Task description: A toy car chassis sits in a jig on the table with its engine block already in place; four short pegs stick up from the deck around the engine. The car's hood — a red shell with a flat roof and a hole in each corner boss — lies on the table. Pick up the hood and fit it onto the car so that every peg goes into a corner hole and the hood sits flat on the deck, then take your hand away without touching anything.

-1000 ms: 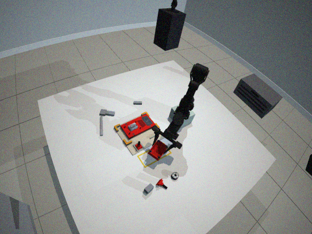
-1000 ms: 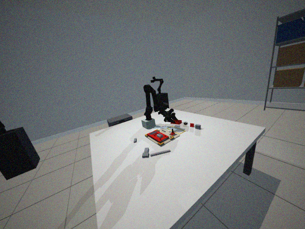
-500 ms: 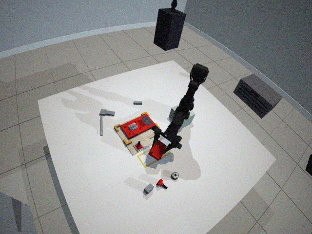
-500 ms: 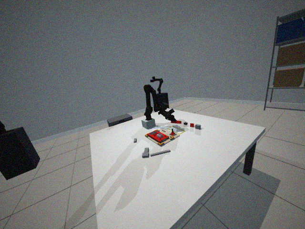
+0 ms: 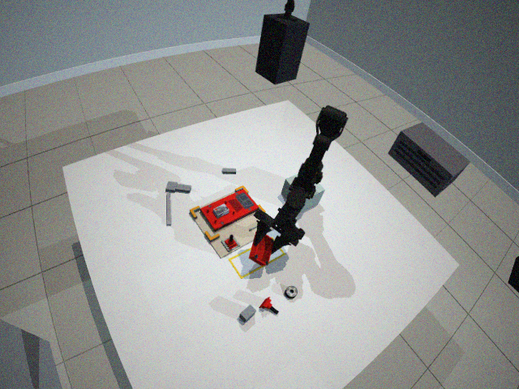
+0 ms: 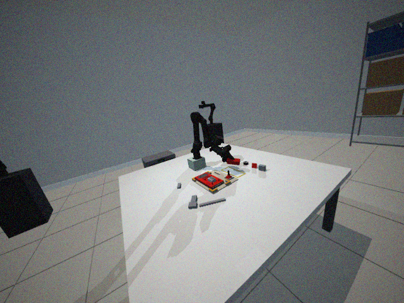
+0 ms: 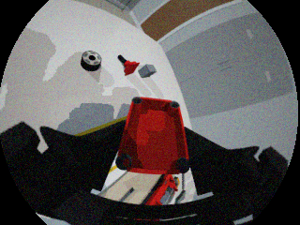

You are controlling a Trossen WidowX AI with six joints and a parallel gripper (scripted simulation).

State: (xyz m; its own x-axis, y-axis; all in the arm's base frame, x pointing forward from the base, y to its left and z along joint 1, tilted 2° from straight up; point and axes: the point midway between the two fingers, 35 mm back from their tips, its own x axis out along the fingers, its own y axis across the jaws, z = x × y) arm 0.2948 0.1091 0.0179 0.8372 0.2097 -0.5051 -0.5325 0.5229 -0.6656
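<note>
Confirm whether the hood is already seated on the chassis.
No: the hood hangs tilted in the end effector, beside the chassis, whose engine shows uncovered.

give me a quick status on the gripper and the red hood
Black parallel-jaw gripper shut on red flat-roofed hood shell. Hood lifted above yellow-outlined patch, not yet over red car chassis. Nothing seen between them.

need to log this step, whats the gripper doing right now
Gripper: shut on the red hood, held up off the table above the yellow outline.
</note>
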